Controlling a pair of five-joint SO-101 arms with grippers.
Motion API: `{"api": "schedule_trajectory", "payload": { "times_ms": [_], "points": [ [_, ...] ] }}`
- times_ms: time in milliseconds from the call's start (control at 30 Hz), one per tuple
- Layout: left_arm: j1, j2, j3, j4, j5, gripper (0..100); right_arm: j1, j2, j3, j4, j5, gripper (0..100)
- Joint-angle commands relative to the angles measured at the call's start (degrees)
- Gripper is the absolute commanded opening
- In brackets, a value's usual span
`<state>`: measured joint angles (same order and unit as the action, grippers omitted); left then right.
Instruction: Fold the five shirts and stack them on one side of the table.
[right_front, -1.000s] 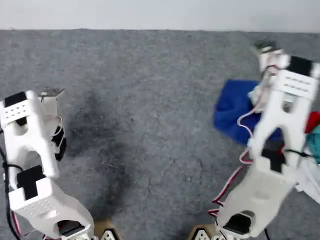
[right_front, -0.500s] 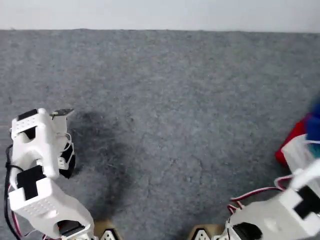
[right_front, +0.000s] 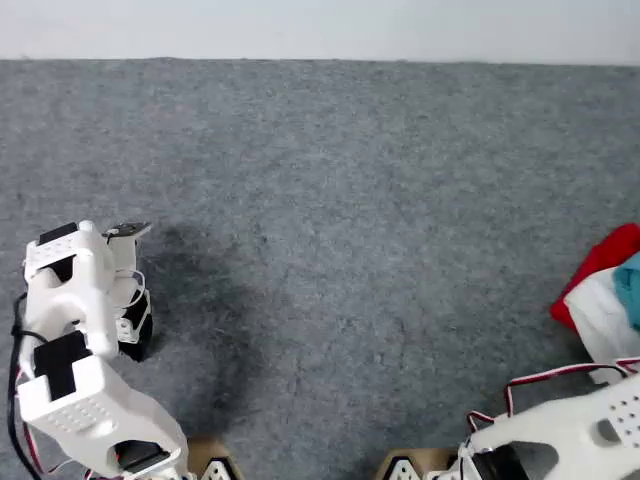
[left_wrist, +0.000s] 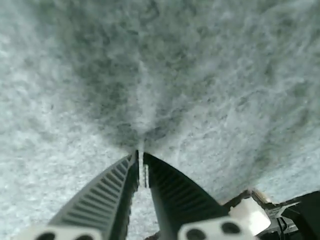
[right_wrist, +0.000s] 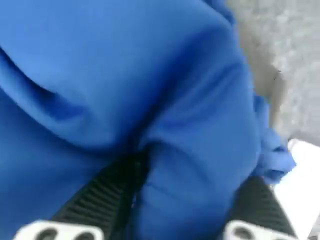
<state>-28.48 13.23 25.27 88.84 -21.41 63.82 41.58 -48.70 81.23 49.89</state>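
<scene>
Three pieces of cloth, one red, one white and one teal, lie bunched together in a pile at the right edge of the high view, a little below the middle. They look crumpled, not folded. The blue shirt is in the right gripper; its two fingers are opening around the cloth, so the claw is letting go of this shirt. The right arm sits in the lower right corner of the high view, just beside the pile.

The left gripper has its fingers together, with nothing between them, and its tips are close over the grey table. In the high view this left arm stands at the lower left, well apart from the pile.

I judge that the step in hand is to let go of the blue shirt, and the task is near its beginning. The next move calls for gripping the blue shirt again, bringing it to the bare middle of the table and laying it flat. The left gripper must then open and take a second corner, because one claw alone can hardly spread the cloth.
</scene>
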Motion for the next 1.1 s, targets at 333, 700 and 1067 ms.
{"api": "schedule_trajectory", "payload": {
  "times_ms": [333, 700, 1067],
  "points": [
    [0.0, -3.1, -0.7, 3.0, -0.6, 3, -10.9, -2.8, -36.5, 21.9, -2.4, 45.3],
    [24.8, -13.2, -32.0, 11.6, 10.9, 6, -46.6, -11.9, -36.0, 21.9, -20.9, 20.6],
    [44.7, -33.0, -31.2, 11.8, 15.2, 5, -67.4, -17.6, -31.0, 22.1, -24.6, 0.9]
  ]
}}
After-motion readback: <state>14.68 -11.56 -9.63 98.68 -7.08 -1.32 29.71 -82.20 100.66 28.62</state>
